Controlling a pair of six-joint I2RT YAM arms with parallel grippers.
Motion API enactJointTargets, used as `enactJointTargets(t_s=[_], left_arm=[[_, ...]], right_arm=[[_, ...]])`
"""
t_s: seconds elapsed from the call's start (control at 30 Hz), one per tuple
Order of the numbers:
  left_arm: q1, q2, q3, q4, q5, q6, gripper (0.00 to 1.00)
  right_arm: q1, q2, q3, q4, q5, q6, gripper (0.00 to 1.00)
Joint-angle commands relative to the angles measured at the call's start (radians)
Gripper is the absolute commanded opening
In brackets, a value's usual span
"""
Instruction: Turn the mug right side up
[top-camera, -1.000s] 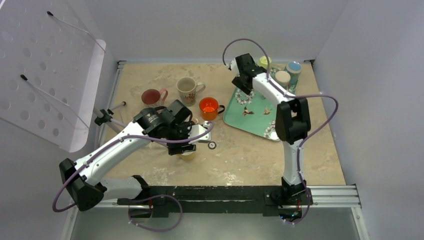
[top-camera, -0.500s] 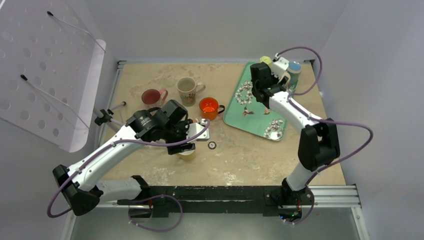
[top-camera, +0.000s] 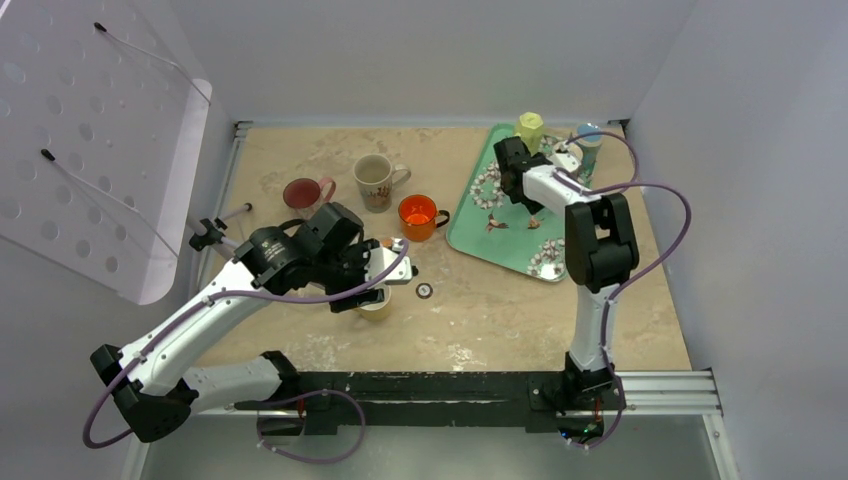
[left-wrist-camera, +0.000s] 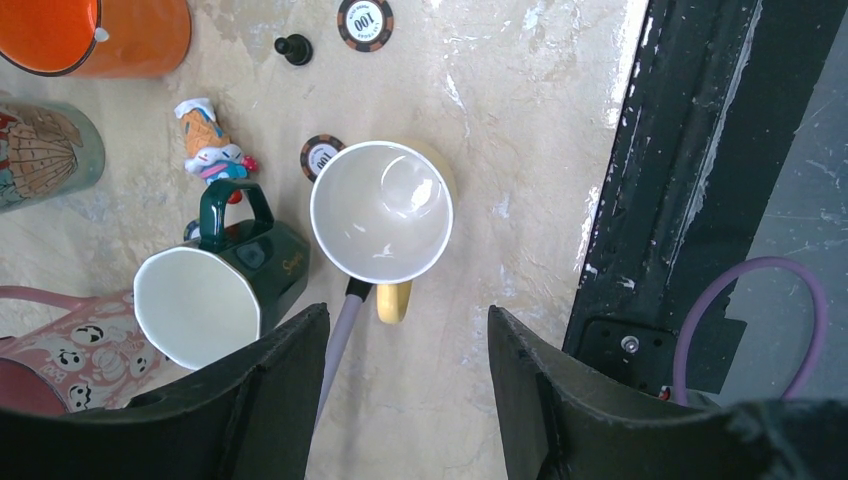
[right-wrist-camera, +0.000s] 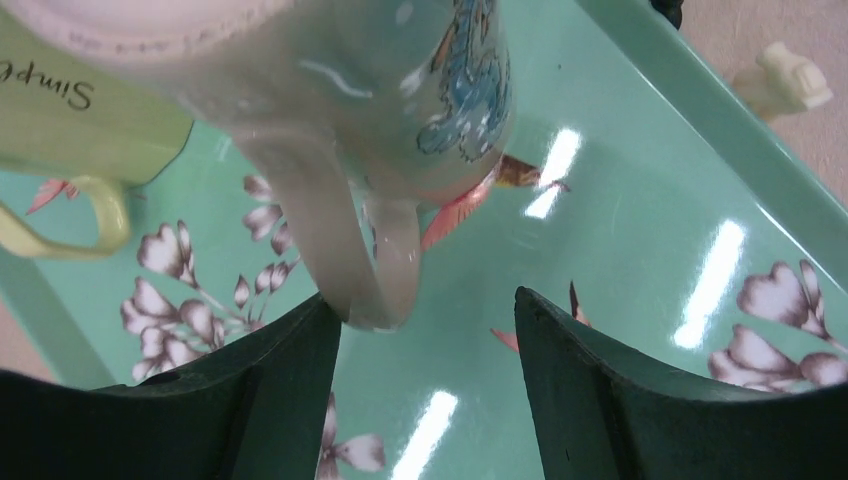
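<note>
A pale mug with a blue drawing (right-wrist-camera: 400, 90) stands on the green tray (right-wrist-camera: 620, 230), close in front of my right gripper (right-wrist-camera: 430, 310). Its handle (right-wrist-camera: 365, 270) hangs next to my left finger without touching it. I cannot tell which end of it is up. The right gripper is open and empty, low over the tray in the top view (top-camera: 522, 170). My left gripper (left-wrist-camera: 405, 320) is open and empty above an upright yellow mug (left-wrist-camera: 380, 210), which the top view also shows (top-camera: 378, 308).
A yellow-green mug (right-wrist-camera: 80, 120) stands left of the pale one, base up in the top view (top-camera: 529, 130). A blue-topped mug (top-camera: 588, 133) stands behind. A dark green mug (left-wrist-camera: 215, 290), an orange mug (top-camera: 418, 214), a pink mug (top-camera: 303, 192), a cream mug (top-camera: 374, 180) and poker chips (left-wrist-camera: 365, 20) lie around.
My right gripper has dropped lower and turned near the mugs on the tray's far side. My left gripper has barely moved.
</note>
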Motion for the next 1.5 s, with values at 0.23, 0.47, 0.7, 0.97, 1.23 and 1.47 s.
enactJointTargets(t_s=[0.23, 0.47, 0.7, 0.97, 1.23, 1.47], left_arm=[[0.004, -0.016, 0.025, -0.01, 0.031, 0.009, 0.63], [0.004, -0.017, 0.025, -0.016, 0.028, 0.009, 0.63], [0.005, -0.014, 0.02, 0.013, 0.044, -0.021, 0.64], [0.037, 0.08, 0.146, 0.158, 0.176, -0.17, 0.68], [0.119, 0.247, 0.345, 0.483, 0.409, -0.494, 0.77], [0.115, 0.373, 0.437, 0.454, 0.448, -0.475, 0.74]], right_arm=[[-0.072, 0.049, 0.11, 0.075, -0.064, -0.186, 0.63], [-0.073, 0.008, 0.063, 0.204, -0.09, -0.364, 0.24], [-0.064, -0.297, -0.219, 0.545, -0.317, -0.618, 0.0], [-0.008, -0.701, -0.469, 0.786, -0.684, -0.791, 0.0], [0.052, -0.961, -0.536, 0.821, -0.834, -0.841, 0.0], [0.053, -0.995, -0.493, 0.758, -0.861, -0.7, 0.0]])
